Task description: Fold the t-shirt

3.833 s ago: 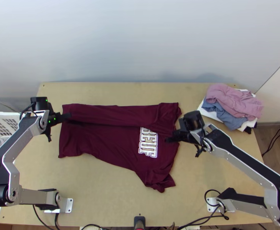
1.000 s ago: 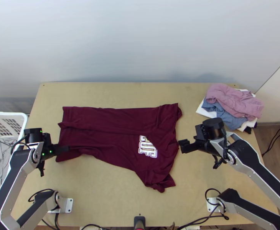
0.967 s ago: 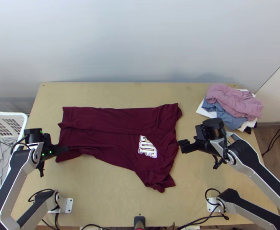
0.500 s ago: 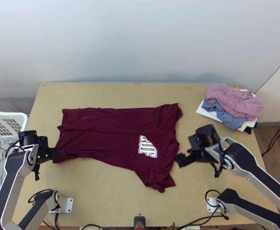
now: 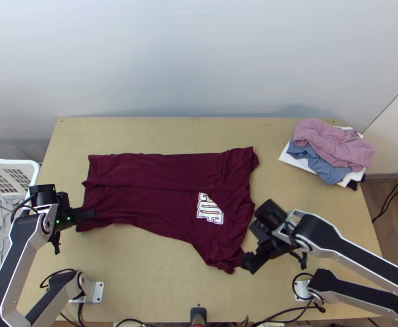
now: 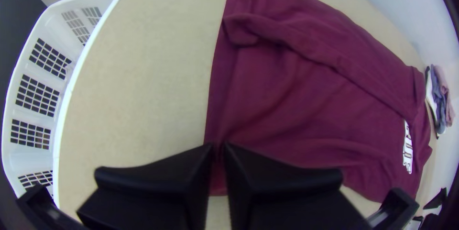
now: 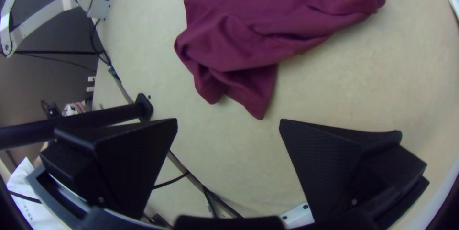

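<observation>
Maroon t-shirt point(image 5: 144, 201) lies wrinkled on the table point(image 5: 144, 272), far side folded over part of the white lettering point(image 5: 210, 212), left gripper point(image 5: 92, 214) pinching its hem end, right gripper point(image 5: 248, 262) wide apart beside the bunched near sleeve point(image 5: 224, 258).

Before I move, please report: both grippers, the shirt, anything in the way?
Left gripper shut on shirt at hem. Right gripper open beside near sleeve. Shirt spread, far side folded in. Clothes pile at far right corner, apart from shirt.
</observation>
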`<state>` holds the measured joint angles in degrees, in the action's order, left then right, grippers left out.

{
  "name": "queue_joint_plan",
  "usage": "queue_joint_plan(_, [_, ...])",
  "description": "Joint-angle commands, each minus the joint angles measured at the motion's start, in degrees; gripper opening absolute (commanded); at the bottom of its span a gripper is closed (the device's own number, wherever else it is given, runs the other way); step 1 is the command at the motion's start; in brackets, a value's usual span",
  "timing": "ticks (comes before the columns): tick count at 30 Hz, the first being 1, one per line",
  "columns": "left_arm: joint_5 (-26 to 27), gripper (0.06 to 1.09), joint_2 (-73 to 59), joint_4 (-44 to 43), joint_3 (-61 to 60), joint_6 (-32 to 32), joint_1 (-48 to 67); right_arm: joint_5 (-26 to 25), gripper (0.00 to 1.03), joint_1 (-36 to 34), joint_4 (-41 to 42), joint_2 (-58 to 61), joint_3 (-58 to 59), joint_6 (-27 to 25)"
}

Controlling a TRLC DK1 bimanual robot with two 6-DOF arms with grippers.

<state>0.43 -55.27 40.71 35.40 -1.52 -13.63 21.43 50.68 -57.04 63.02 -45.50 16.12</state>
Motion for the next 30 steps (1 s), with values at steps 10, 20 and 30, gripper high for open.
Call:
queue_joint_plan(10, [-0.1, 0.74, -5.0, 6.2, 6.3, 3.6, -2.8, 0.4, 0.96, 5.9, 10.6, 9.8, 5.2, 1.7])
queue_joint_plan(20, [0.0, 0.74, -4.9, 11.9, 3.9, 8.0, -2.0, -3.6, 0.96, 5.8, 11.5, 9.4, 7.2, 2.2])
queue_joint_plan(30, [-0.1, 0.73, -7.7, 9.1, 1.0, 8.8, -1.0, -4.3, 0.96, 5.8, 12.6, 11.1, 6.9, 2.4])
